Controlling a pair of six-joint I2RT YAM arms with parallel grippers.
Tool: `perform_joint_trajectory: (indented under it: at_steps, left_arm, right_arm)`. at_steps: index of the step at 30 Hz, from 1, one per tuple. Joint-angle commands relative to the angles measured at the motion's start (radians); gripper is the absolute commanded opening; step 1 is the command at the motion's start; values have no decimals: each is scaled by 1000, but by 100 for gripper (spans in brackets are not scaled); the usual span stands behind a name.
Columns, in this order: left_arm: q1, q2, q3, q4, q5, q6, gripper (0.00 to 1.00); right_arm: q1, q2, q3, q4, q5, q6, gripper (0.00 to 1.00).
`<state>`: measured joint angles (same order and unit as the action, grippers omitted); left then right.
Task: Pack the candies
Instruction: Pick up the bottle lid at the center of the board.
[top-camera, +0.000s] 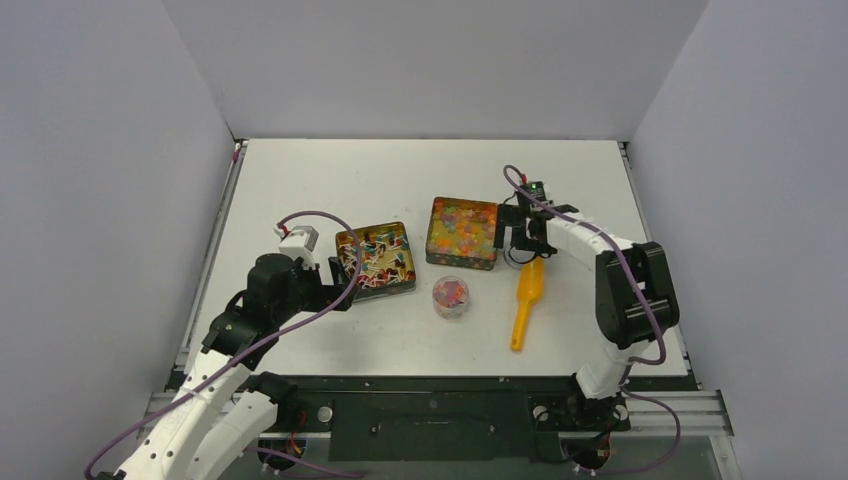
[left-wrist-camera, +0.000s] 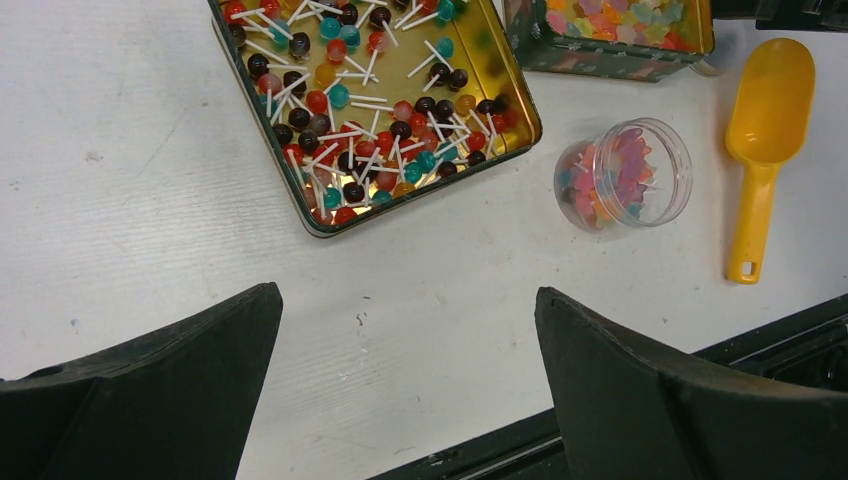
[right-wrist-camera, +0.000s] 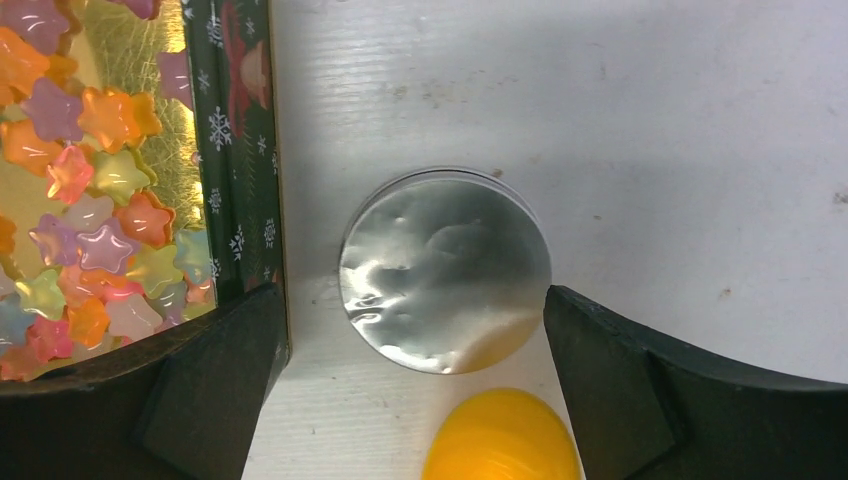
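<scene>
Capping looks to be the step in hand: the small clear jar (left-wrist-camera: 622, 175) stands in front of the two tins and already holds a heap of pink, orange and blue candies (left-wrist-camera: 600, 185). Its round lid (right-wrist-camera: 445, 270) lies flat on the table (right-wrist-camera: 650, 120), just beside the wall of the star-candy tin (right-wrist-camera: 235, 150). The right gripper (right-wrist-camera: 410, 300) hangs over that lid with its jaws spread wide, one finger to either side, holding nothing. The bowl of the orange scoop (right-wrist-camera: 500, 440) lies close by. The left gripper (left-wrist-camera: 407, 295) is likewise wide apart and empty, near the lollipop tin (left-wrist-camera: 325, 228). Next, by my reckoning, the right arm must drop and pinch the thin lid by its rim — awkward, since it lies flat and so close to the tin wall — then carry it across and seat it squarely on the jar.
</scene>
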<state>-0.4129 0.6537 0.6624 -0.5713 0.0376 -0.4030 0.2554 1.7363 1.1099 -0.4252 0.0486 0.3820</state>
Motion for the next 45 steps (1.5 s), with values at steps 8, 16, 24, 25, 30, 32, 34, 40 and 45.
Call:
perform_joint_trajectory:
  at_steps: [8,16,24,25,30,32,34,40,45]
  left_arm:
    - [-4,-9,13,48,-10,6,96]
    - [-4,-8,13,50,-7,6,96]
    - [-4,0,14,50,-3,6,96]
    - [-4,1,14,50,-4,6,96]
    - [-4,2,13,52,-5,6,96]
    - [-5,3,14,51,-3,6,96]
    - [-4,4,14,50,-3,6,96]
    - [-4,2,14,51,-7,6,96]
    - [-3,-1,14,48,-11,6,96]
  right_arm:
    - [40,29,62,-4,75,-1,100]
    - [20,6,12,18,108,3,100]
    - [2,39,-8,46,58,15,100]
    - [0,39,-9,48,58,17,100]
    - [-4,58,-5,49,39,21,100]
    - [-7,67,-3,54,25,23,100]
    - [-7,75,-2,54,16,24,100]
    - [-8,83,-4,57,16,25,97]
    - [-8,85,-6,49,14,21,87]
